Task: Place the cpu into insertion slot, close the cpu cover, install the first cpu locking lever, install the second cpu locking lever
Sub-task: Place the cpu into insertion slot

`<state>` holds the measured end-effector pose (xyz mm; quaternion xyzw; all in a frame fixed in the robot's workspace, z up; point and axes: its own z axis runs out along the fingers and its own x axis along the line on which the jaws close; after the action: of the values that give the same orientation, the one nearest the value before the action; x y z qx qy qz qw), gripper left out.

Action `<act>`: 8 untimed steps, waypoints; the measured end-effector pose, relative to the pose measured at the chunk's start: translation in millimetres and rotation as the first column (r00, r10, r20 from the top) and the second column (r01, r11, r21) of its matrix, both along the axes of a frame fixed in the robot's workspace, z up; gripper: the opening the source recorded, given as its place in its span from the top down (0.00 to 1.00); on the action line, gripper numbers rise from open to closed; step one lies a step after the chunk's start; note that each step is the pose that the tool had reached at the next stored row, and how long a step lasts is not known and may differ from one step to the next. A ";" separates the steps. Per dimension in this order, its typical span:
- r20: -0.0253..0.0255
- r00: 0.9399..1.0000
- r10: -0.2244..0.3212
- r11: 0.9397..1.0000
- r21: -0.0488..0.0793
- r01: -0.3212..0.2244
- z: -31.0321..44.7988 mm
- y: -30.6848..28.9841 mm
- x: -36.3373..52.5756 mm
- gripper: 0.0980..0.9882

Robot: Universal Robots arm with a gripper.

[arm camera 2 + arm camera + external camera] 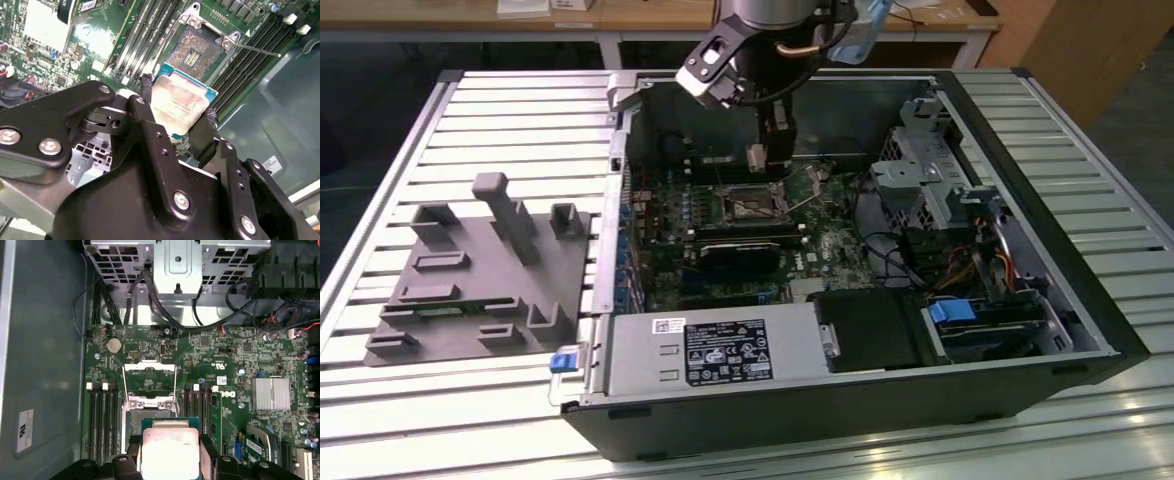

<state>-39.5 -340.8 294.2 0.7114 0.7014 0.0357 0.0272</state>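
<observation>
Firmly the claw (177, 114) grips the cpu (182, 102) near the insertion slot (197, 50); computer case (854, 405) on slatted table (494, 110).

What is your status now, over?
Pincer shut on cpu, not yet seated. Slot empty, cover open. No obstruction seen between them.

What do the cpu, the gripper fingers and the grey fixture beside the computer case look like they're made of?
The cpu: dull silvery metal top, faintly reflective, over a green board edge. The gripper, shut on the cpu, has fingers that look like matte black metal or hard plastic, screwed together. The grey fixture: uniform matte grey, probably plastic, though the look leaves it open.
</observation>
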 end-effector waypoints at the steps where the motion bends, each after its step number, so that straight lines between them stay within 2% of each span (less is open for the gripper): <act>1: 0.000 1.000 0.000 1.000 0.000 0.000 -1.7 0.0 -0.2 0.50; 8: 0.000 1.000 0.000 1.000 0.000 0.000 -11.7 0.1 -0.4 0.50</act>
<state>-40.0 -340.8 282.5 0.7114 0.7013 0.0356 0.0273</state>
